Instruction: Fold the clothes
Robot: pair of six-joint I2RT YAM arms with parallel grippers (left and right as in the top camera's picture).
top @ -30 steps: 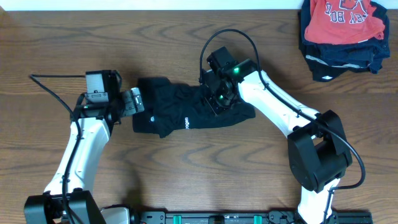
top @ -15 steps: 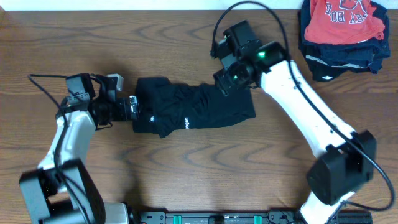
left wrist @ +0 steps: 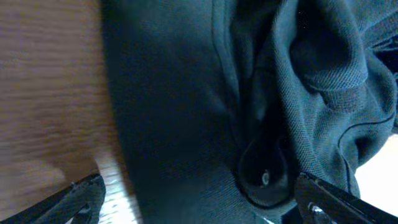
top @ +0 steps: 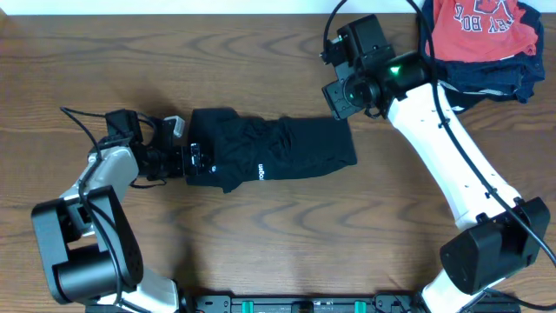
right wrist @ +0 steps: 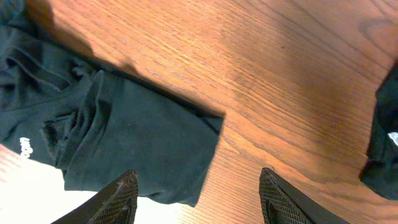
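**Mid-fold, one crosswise fold pending**

On the brown wooden table (top: pixel 261 256) the plain black soft-fabric T-shirt (top: pixel 287 152) lies at centre as a sideways band. I judge it part-folded: next, grasp one end and carry it across. Right gripper (right wrist: pixel 196 180) hovers spread and empty at the shirt's 1 o'clock; left gripper (top: pixel 193 159), fingers apart, straddles its 9 o'clock edge

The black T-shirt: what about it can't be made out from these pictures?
- black T-shirt: its white lettering is too small to read in the overhead and right wrist views.
- Its left edge: covered by the left gripper in the overhead view; the left wrist view shows only the jaws' tips at the bottom.
- Folded-under layers: hidden by the top fabric in all views.
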